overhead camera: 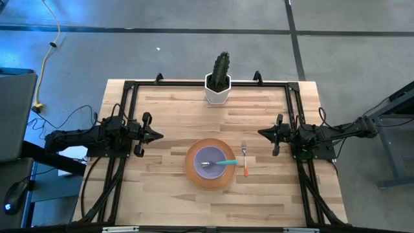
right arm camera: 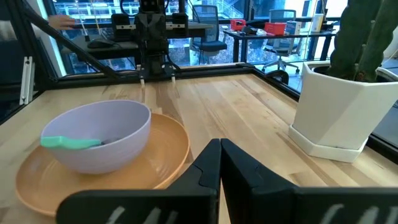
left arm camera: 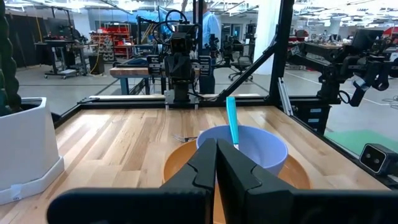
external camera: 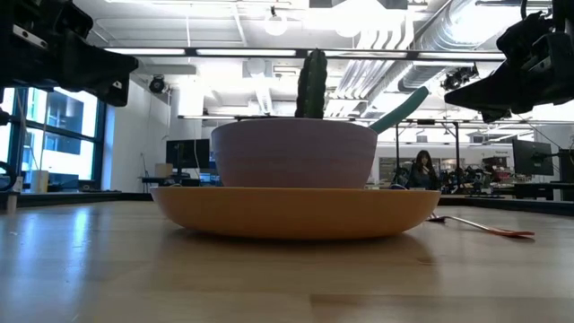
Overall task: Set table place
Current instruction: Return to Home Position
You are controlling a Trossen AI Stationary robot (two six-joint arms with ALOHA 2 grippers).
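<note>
The orange plate (overhead camera: 210, 164) rests flat on the table's near middle. The lilac bowl (overhead camera: 210, 160) stands on the plate. The spoon (overhead camera: 220, 162) lies in the bowl, its teal handle leaning over the rim toward the right; its metal end is down inside. The fork (overhead camera: 245, 159) with the orange handle lies flat on the wood just right of the plate. My left gripper (overhead camera: 159, 136) hovers shut to the left of the plate, above the table. My right gripper (overhead camera: 261, 133) hovers shut to the right, above the fork's far side.
A white pot with a green cactus (overhead camera: 218, 83) stands at the far edge's middle. A black rail frame (overhead camera: 194, 84) runs round the tabletop. Bare wood (overhead camera: 168, 110) lies between the pot and the plate. A person (external camera: 421, 169) sits far off in the room.
</note>
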